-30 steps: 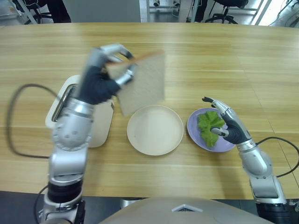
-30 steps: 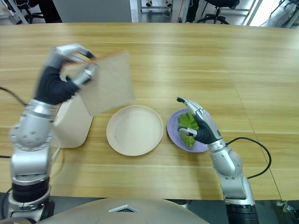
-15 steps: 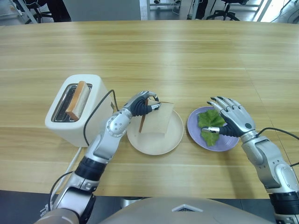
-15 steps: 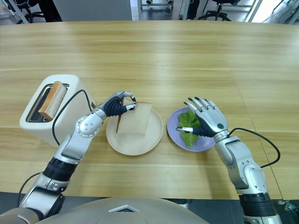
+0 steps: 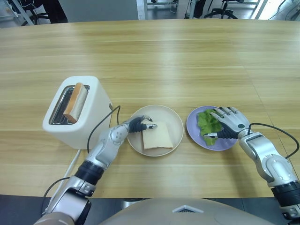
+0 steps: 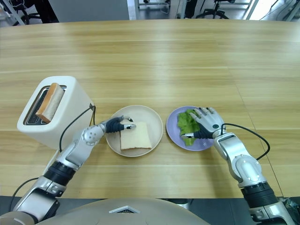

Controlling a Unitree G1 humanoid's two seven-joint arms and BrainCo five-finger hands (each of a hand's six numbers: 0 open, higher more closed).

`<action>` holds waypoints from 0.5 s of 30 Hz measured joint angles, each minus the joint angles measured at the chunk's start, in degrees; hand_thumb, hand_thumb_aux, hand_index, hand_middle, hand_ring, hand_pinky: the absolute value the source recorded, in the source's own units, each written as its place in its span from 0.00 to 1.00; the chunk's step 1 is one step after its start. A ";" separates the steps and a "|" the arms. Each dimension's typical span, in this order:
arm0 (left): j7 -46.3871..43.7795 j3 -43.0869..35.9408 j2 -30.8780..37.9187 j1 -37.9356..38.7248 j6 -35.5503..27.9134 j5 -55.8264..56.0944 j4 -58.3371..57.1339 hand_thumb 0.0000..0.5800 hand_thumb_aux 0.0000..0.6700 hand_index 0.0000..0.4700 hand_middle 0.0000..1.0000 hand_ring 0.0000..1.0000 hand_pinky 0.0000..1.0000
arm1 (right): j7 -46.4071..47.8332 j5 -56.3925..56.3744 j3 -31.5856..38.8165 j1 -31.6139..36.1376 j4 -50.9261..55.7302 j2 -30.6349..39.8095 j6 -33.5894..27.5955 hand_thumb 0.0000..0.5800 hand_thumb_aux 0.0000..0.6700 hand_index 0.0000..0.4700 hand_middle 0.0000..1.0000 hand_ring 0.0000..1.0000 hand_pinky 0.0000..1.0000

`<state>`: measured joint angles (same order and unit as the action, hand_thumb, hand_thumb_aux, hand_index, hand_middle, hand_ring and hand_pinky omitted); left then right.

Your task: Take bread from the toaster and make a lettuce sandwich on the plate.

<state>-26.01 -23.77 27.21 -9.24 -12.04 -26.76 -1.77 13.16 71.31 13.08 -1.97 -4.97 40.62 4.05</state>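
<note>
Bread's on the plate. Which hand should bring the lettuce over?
Right. The right hand rests on the lettuce in the purple plate, beside the cream plate; the left hand is at the left edge of the bread slice.

Worktop (image 5: 154,61) is one big light-wood slab with plank grain running left-right. A single joint line angles across its right side. There's a soft pale sheen on the wood around the middle, no hard glare.

Past the far edge, left to right:
- dark clutter in the corner, can't tell what it is
- a plain grey panel (image 5: 101,8) with a flat front
- pale metal frame legs (image 5: 157,4)
- a black office-chair base (image 5: 220,10), castors just visible

Floor (image 5: 286,5) at far right is pale and brightly lit, much brighter than the left end.
</note>
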 measured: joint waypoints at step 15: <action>3.38 13.89 4.10 5.06 -2.75 -2.75 27.07 0.00 0.00 0.00 0.09 0.09 0.09 | 3.55 6.73 6.67 1.87 0.40 5.38 0.12 0.48 0.28 0.27 0.00 0.00 0.00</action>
<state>-22.63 -9.88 31.31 -4.17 -14.79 -29.51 25.30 16.71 78.04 19.75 -0.10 -4.57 46.00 4.17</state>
